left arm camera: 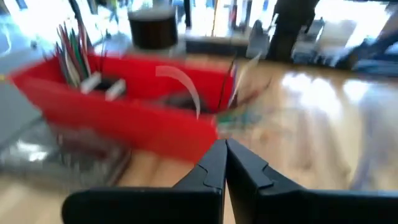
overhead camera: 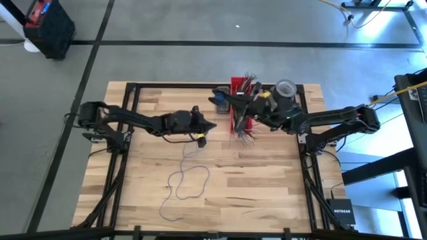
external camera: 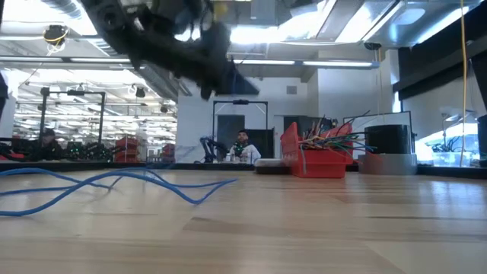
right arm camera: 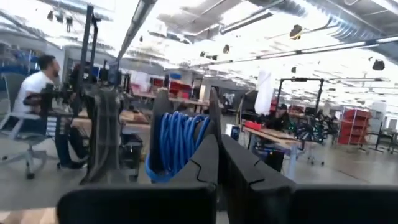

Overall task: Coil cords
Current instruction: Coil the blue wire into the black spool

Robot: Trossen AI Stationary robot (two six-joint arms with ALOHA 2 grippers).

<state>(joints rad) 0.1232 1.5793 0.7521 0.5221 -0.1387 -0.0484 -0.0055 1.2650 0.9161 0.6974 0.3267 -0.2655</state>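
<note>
One thin blue cord [overhead camera: 183, 183] lies loose on the tabletop [overhead camera: 267, 187], on the near half, in a few open loops with a tail going up toward the left pincer [overhead camera: 208, 126]. It looks very light and limp; it keeps no shape by itself and will probably slide and spring open when it is bent. In the low view the same cord [external camera: 114, 183] makes soft waves that rise a little from the wood, so it has some memory. It is much thinner than the fingers, so a pinch must be exact. A good place to take it seems to be the free tail or the top of a loop where it lifts off the wood.

More wires stick out of the red bin [overhead camera: 239, 107] at the far side: a bunch of short coloured ends [external camera: 327, 139], stiff enough to stand up. Whether long cords are among them cannot be told.

The left pincer is clenched, fingertips touching, empty, above the tabletop between the cord and the bin. The right pincer [overhead camera: 248, 101] is clenched on a coil of blue cord and hangs over the bin.

Beside the bin stands a thick grey tape roll [overhead camera: 285, 89], round and smooth. The tabletop is pale wood planks, matt, with a dark metal frame.
</note>
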